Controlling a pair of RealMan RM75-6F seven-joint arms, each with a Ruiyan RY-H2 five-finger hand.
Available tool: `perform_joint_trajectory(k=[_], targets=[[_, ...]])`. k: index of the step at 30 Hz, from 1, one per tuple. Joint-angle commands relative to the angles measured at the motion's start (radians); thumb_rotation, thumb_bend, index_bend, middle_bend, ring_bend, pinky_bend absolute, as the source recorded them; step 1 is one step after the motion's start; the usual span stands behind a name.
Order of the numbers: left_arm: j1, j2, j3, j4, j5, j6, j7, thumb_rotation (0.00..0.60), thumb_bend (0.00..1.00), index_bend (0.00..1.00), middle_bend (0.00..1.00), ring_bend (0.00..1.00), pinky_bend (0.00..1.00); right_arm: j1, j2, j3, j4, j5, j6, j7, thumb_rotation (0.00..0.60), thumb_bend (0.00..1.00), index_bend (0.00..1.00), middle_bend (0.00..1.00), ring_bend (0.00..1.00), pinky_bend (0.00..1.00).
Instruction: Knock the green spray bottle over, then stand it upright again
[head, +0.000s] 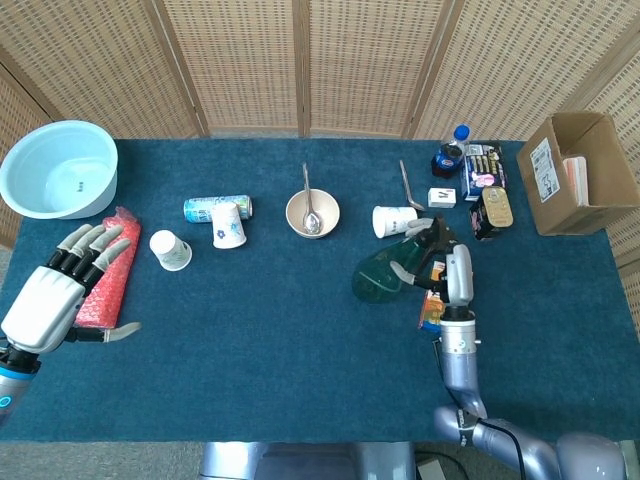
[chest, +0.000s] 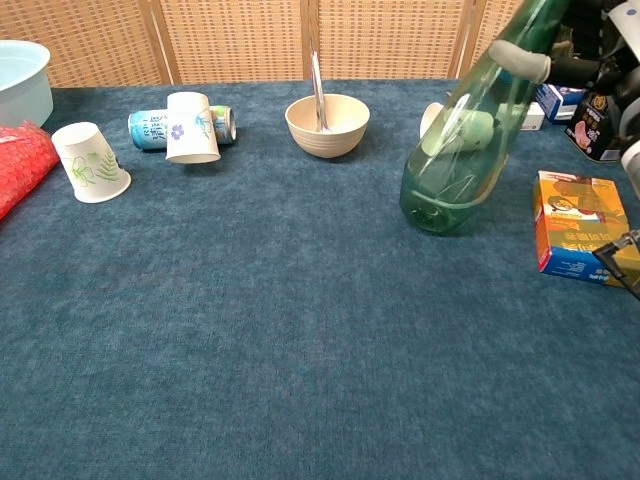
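Note:
The green spray bottle (head: 383, 276) (chest: 462, 140) leans steeply, its base low and to the left near the cloth and its top up to the right. My right hand (head: 443, 252) (chest: 585, 55) holds its upper part, one finger wrapped across the neck. Whether the base touches the table I cannot tell. My left hand (head: 62, 288) hovers open at the table's left edge, fingers spread over a red packet (head: 108, 272), far from the bottle.
An orange box (chest: 580, 225) lies just right of the bottle and a tipped paper cup (head: 392, 220) just behind it. A bowl with a spoon (head: 312, 213), two paper cups (head: 170, 250), a can (head: 205, 208), a blue basin (head: 60, 170) and a cardboard box (head: 580, 170) are also there.

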Motion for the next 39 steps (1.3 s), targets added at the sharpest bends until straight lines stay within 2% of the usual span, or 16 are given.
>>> perform_joint_trajectory(k=[1,17,27,39], targets=[[-0.001,-0.001,0.001,0.000,0.002,0.000,0.000,0.318,0.17,0.04,0.00,0.00,0.09,-0.002,0.001,-0.006,0.000,-0.004,0.000,-0.004,0.468,0.15,0.44,0.38,0.35,0.30],[0.000,-0.006,0.004,0.009,0.007,0.005,-0.007,0.310,0.17,0.04,0.00,0.00,0.09,0.011,0.008,-0.024,-0.041,-0.032,-0.009,-0.055,0.456,0.15,0.43,0.38,0.34,0.30],[0.000,-0.016,0.009,0.029,0.009,0.007,-0.028,0.319,0.17,0.04,0.00,0.00,0.09,0.028,0.022,-0.043,-0.133,-0.069,-0.008,-0.158,0.456,0.15,0.42,0.38,0.33,0.29],[0.003,-0.026,0.014,0.056,0.005,0.013,-0.051,0.312,0.17,0.04,0.00,0.00,0.09,0.047,0.016,-0.034,-0.170,-0.045,-0.054,-0.220,0.454,0.15,0.42,0.38,0.32,0.29]])
